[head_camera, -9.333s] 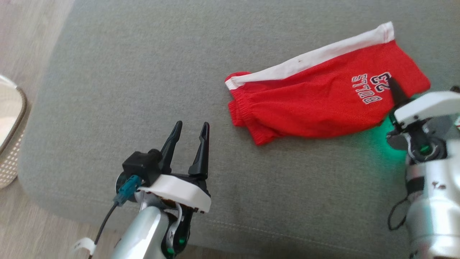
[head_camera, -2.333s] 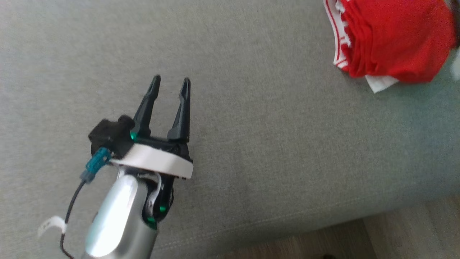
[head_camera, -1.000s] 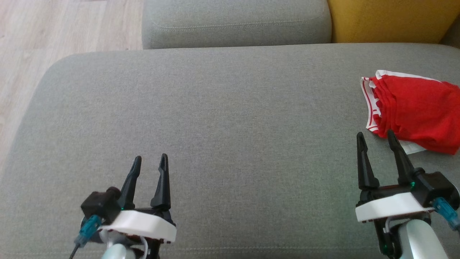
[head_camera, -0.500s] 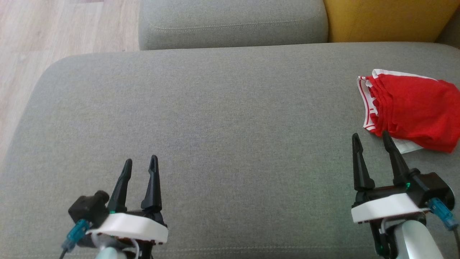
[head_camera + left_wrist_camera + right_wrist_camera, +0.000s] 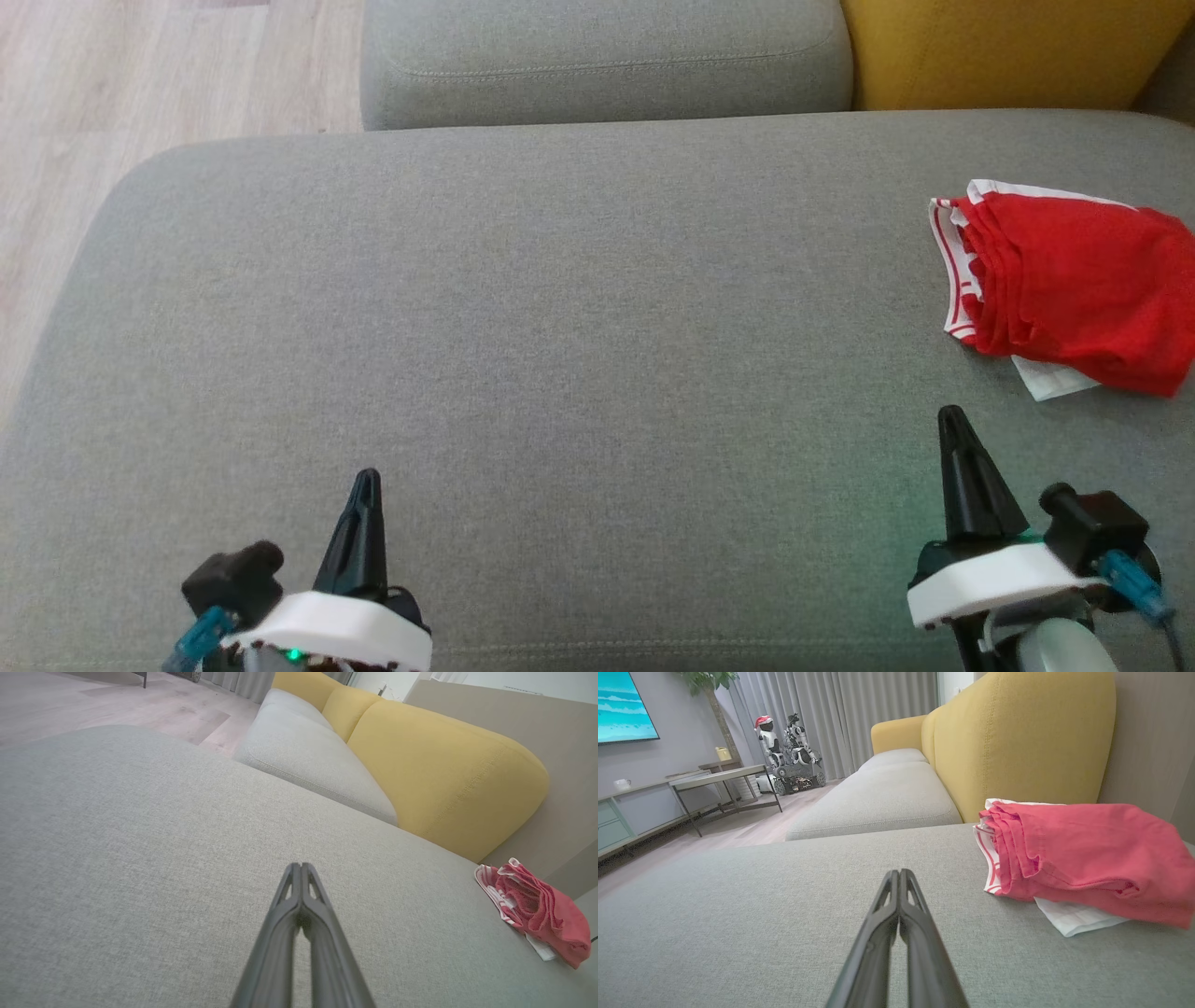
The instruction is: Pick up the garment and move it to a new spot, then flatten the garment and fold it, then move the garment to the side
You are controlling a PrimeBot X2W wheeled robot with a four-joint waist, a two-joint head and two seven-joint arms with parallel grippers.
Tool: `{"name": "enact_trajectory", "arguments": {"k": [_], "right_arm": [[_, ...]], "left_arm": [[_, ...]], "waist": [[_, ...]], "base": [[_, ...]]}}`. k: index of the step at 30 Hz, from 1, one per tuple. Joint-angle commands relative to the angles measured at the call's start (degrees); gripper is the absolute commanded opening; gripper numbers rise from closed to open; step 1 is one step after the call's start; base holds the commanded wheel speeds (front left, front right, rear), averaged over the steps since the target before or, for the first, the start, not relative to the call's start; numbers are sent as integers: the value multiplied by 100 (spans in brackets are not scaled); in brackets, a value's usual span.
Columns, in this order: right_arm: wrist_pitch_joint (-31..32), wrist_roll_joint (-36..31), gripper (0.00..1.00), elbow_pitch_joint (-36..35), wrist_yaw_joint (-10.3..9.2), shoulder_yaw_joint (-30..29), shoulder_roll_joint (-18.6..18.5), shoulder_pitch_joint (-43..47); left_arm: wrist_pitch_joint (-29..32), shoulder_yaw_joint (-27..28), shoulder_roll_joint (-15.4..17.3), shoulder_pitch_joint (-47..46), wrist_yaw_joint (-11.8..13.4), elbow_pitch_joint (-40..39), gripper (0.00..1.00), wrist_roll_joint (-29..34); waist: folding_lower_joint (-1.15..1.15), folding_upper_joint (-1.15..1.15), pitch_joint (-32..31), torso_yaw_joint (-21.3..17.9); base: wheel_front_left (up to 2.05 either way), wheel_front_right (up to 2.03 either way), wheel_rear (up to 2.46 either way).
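The garment (image 5: 1074,289), red shorts with white trim, lies folded in a thick stack at the right end of the grey sofa seat (image 5: 579,308). It also appears in the left wrist view (image 5: 537,910) and close up in the right wrist view (image 5: 1083,858). My right gripper (image 5: 952,420) sits at the lower right, a short way in front of the garment, shut with nothing in it (image 5: 899,873). At the lower left my left gripper (image 5: 366,481) is also shut and empty (image 5: 300,867), far from the garment.
A second grey seat cushion (image 5: 607,56) lies beyond the seat, with a yellow backrest (image 5: 1008,51) at the far right. Wooden floor (image 5: 140,84) runs along the left. The right wrist view shows a low table (image 5: 724,777) and a parked robot (image 5: 784,751) across the room.
Both grippers have shut from open and drawn back toward the lower edge of the head view. The garment lies where it was half a second ago.
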Motion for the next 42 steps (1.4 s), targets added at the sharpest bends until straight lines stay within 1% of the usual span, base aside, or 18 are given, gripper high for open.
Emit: {"name": "enact_trajectory", "arguments": {"k": [1, 20, 42], "right_arm": [[30, 180, 0, -193, 1, -24, -12, -253], [342, 1581, 0, -188, 0, -126, -29, -324], [677, 3038, 0, -188, -1, -245, -36, -394]], "left_arm": [[24, 58, 21, -244, -35, -199, 0, -134], [308, 287, 80, -402, -184, -90, 0, -1261], [625, 557, 118, -552, -335, -21, 0, -2414]], "waist": [[0, 0, 0, -2], [0, 0, 3, -20], [0, 0, 6, -40]], "base": [[0, 0, 0], [0, 0, 0], [0, 0, 0]]}}
